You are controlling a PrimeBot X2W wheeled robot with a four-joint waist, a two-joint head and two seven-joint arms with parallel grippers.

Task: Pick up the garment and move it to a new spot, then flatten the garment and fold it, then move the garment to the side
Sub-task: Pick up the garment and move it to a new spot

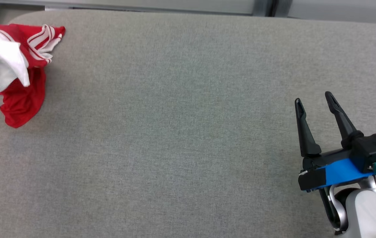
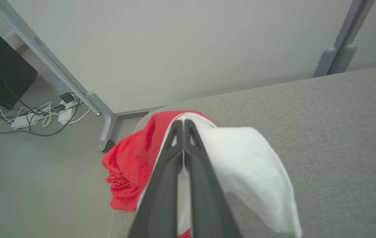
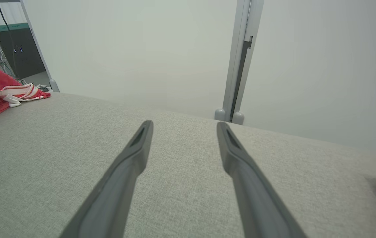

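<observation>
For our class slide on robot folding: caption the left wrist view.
Left hand shut on a red-and-white garment at a corner of the grey table.

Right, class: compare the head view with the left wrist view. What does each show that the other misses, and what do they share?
Head view: the right gripper, jaws apart, above the grey table, plus the striped trim. Left wrist view: the floor, with a power strip, cables and a black box. Shared: the red and white garment at the table's corner, with the left gripper, jaws shut on it.
</observation>
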